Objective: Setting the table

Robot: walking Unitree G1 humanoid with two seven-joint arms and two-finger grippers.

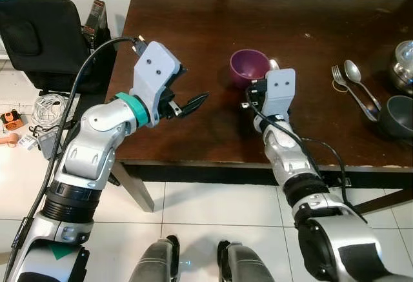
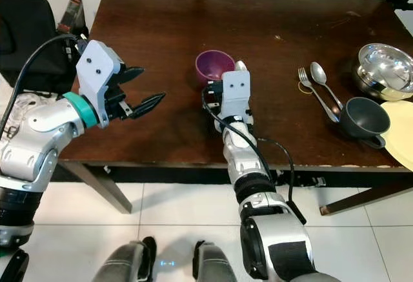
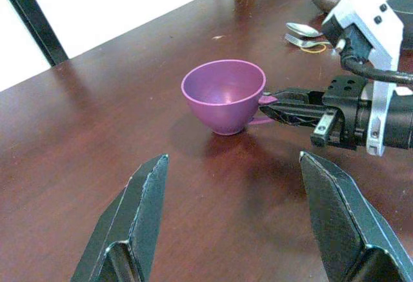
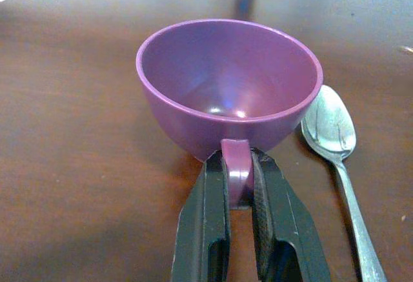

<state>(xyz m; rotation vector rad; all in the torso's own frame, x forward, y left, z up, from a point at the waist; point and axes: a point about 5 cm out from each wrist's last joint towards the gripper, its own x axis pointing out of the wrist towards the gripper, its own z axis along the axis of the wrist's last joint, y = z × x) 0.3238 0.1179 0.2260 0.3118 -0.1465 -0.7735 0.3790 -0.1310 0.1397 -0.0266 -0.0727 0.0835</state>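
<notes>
Right pincer [image 4: 239,185] of mine is clamped on the handle of the purple cup [image 4: 229,85], which sits upright on the dark wooden surface [image 1: 193,30]. One spoon [image 4: 335,140] lies just beside the cup. My left pincer [image 3: 235,221] hovers nearby with its fingers spread wide. Further right I see a fork [image 2: 313,91], another spoon [image 2: 324,85], a grey cup [image 2: 365,119] and a steel bowl [image 2: 386,69].

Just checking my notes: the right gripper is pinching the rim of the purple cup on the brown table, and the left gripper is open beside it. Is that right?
Not quite. The right gripper is shut on the handle of the purple cup, not its rim, as the right wrist view shows. The left gripper is open nearby over the table.
</notes>
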